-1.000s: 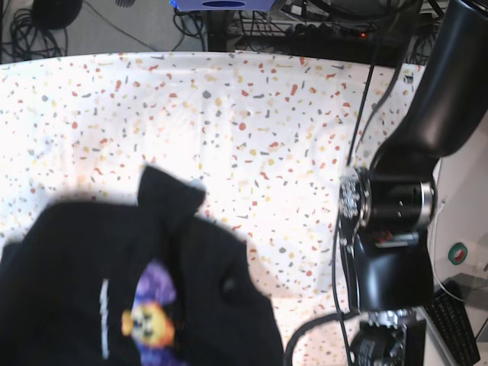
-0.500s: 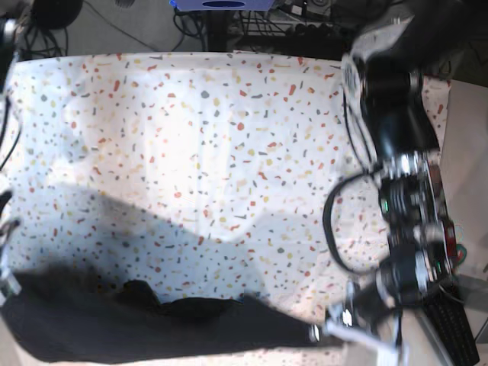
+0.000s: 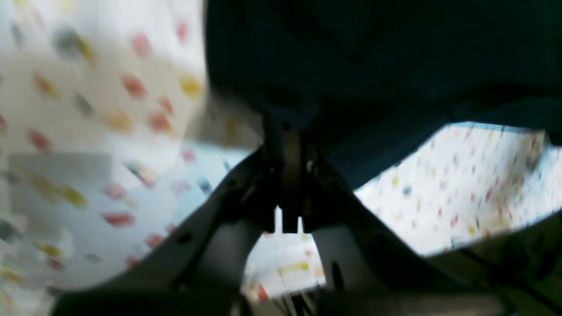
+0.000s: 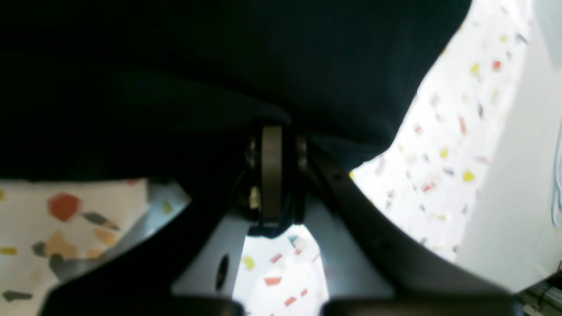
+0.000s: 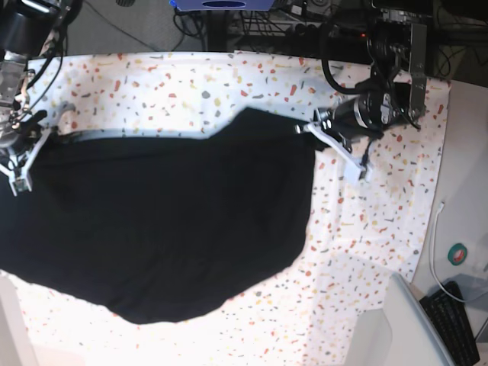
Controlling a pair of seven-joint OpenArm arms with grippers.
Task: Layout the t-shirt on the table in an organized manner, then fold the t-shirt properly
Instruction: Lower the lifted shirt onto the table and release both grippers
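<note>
T-shirt (image 5: pixel 168 221) apparently between both arms' fingers (image 4: pixel 272 171)

The base view looks steeply down from high above the tabletop (image 5: pixel 229 84), taking in its whole speckled width. Each wrist view sits just behind its own hand, close up and blurred, facing along it at the t-shirt (image 5: pixel 168 221) and the same speckled cloth.

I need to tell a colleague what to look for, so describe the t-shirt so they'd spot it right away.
Look at the table, covered in white cloth with coloured flecks. Stretched across its middle, between the left tool and the right tool, hangs the t-shirt. It is the only large plain black fabric there.
</note>
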